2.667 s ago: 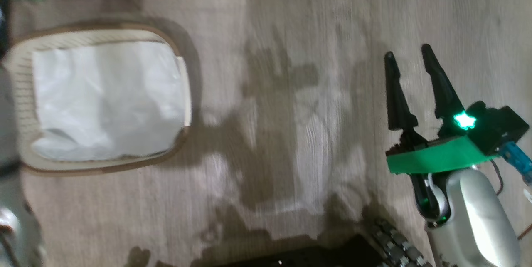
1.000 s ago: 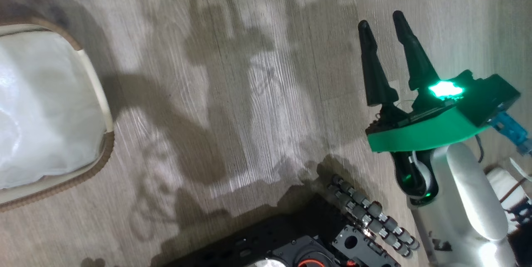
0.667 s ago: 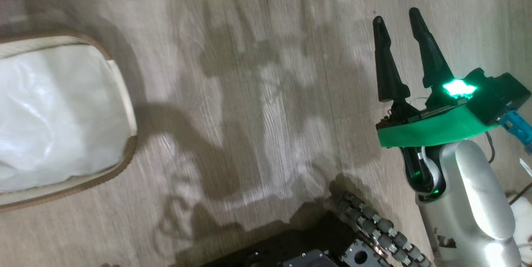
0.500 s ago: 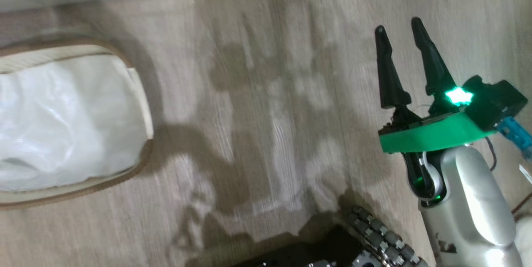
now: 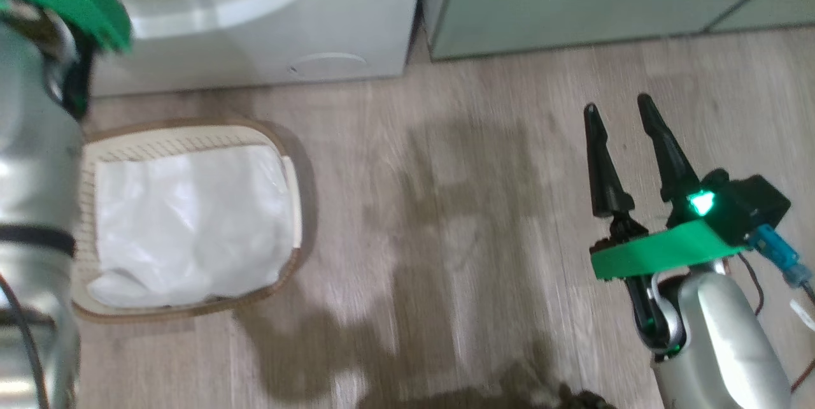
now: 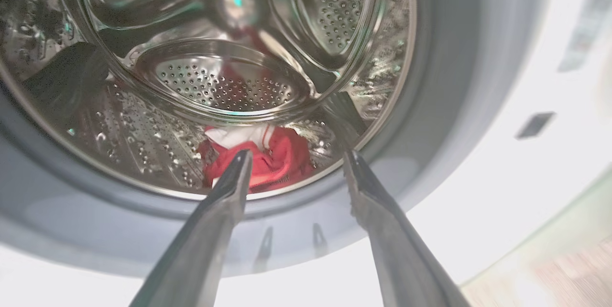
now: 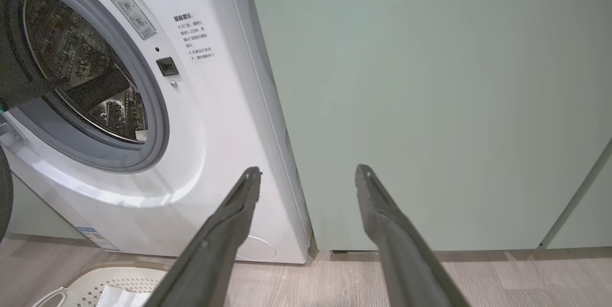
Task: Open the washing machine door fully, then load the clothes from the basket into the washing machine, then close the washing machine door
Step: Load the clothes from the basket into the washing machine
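Note:
The washing machine [image 5: 267, 33] stands white at the head view's top left, its hatch open. In the left wrist view my left gripper [image 6: 297, 154] is open at the mouth of the steel drum [image 6: 224, 82], nothing between its fingers. Red clothes [image 6: 282, 156] with a white panel lie on the drum's floor just beyond the fingertips. The cream basket [image 5: 283, 160] sits on the floor in front of the machine, a white glossy sheet [image 5: 191, 224] inside it. My right gripper [image 5: 616, 105] hangs open over bare floor, far right of the basket. The door's edge shows at the far left of the right wrist view.
Pale green cabinets [image 7: 430, 106] stand against the machine's right side. My left forearm [image 5: 32, 173] covers the basket's left edge. Wood-look floor [image 5: 446, 205] stretches between basket and right gripper. In the right wrist view the basket [image 7: 95, 283] shows at the bottom left.
The head camera has swung and tilted up, so the machine and cabinets have come into view, with my left forearm at the left edge. The right gripper stays open.

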You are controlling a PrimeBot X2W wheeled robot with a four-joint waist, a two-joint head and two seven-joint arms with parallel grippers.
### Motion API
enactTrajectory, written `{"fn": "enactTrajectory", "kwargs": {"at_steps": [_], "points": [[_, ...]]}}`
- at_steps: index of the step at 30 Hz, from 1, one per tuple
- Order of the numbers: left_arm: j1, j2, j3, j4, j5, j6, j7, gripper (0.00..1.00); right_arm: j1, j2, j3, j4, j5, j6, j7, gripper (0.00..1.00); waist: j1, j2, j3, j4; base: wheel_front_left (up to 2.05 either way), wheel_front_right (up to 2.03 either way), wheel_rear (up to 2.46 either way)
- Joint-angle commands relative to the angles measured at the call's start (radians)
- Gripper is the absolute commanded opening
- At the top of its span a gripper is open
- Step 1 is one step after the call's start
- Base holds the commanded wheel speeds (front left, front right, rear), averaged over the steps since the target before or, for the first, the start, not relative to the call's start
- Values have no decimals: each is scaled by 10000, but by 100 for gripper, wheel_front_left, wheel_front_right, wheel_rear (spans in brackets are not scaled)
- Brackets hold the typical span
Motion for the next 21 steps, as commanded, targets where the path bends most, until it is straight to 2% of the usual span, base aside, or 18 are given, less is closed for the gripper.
{"fn": "enactTrajectory", "kwargs": {"at_steps": [1,9,14,21], "points": [[82,471,107,-578,-141,-8,-95,100,128,-16,145,-256,-114,0,-92,100,0,-1,-682,467,0,0,0],[2754,462,54,-2962,-682,0,-96,100,743,-16,-188,-181,-325,0,-92,100,0,-1,-1667,1144,0,0,0],[4476,253,361,-4541,-658,274,-96,100,969,-16,-245,-160,-344,0,-92,100,0,-1,-2204,1363,0,0,0],[6440,-173,541,-6223,-490,713,-96,100,1116,-16,-216,-194,-267,0,-92,100,0,-1,-2695,1328,0,0,0]]}}
